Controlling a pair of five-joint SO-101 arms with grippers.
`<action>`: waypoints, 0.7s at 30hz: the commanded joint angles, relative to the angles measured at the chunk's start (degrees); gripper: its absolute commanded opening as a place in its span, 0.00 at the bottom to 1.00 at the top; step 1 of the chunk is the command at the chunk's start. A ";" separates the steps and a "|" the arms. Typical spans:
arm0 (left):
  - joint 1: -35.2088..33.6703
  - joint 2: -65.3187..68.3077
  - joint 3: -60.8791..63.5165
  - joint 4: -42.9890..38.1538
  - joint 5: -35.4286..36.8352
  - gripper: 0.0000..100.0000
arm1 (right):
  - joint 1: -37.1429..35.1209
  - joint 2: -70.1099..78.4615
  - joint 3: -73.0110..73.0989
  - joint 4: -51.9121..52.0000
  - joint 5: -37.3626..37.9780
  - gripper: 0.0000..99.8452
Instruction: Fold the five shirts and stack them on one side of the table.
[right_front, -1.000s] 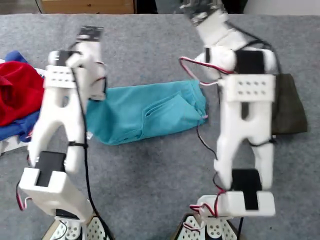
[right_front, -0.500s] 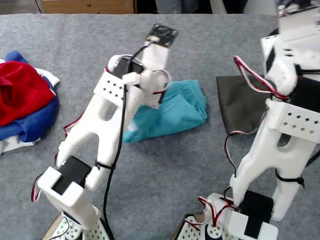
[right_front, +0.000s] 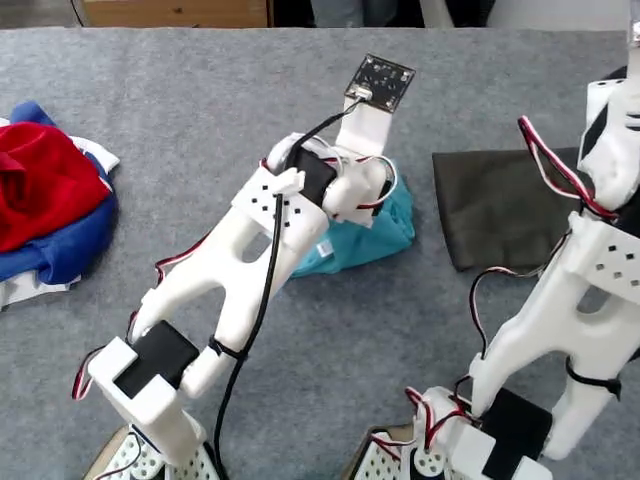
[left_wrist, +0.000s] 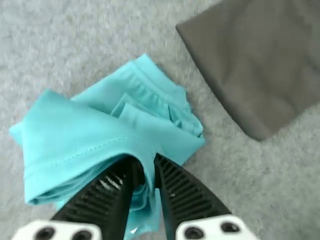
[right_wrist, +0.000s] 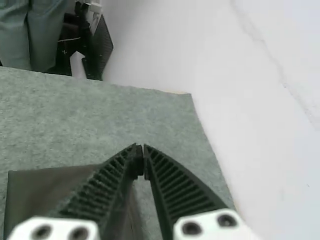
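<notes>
A teal shirt (right_front: 392, 232) lies bunched at the table's centre, doubled over on itself. My left gripper (left_wrist: 147, 167) is shut on a fold of the teal shirt (left_wrist: 100, 130), low over the cloth. A folded dark shirt (right_front: 495, 205) lies flat just right of it, also seen in the left wrist view (left_wrist: 260, 65). My right gripper (right_wrist: 140, 151) is shut with nothing in it, raised over the far edge of the dark shirt (right_wrist: 50, 195) near the table's back right corner. A heap with a red shirt (right_front: 40, 180), a blue one (right_front: 75, 245) and a white one (right_front: 20, 290) sits at the left edge.
The grey felt table (right_front: 330, 340) has open room in front and behind the teal shirt. The right arm (right_front: 590, 290) stands tall along the right edge. The table's far right corner borders a white surface.
My left gripper has pulled the teal shirt's left end rightward, folding it over into a short bundle. The right arm has swung right and up, uncovering the dark shirt.
</notes>
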 joint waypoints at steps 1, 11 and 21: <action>0.48 -2.64 2.42 -7.21 0.62 0.03 | 0.88 -2.24 -0.22 -1.05 -0.26 0.01; 0.13 -3.34 5.32 -13.71 11.08 0.23 | -0.53 -2.24 -0.22 -0.97 -0.62 0.01; -21.67 -2.81 -9.98 1.85 3.69 0.03 | -15.82 -1.71 3.47 7.38 -0.18 0.01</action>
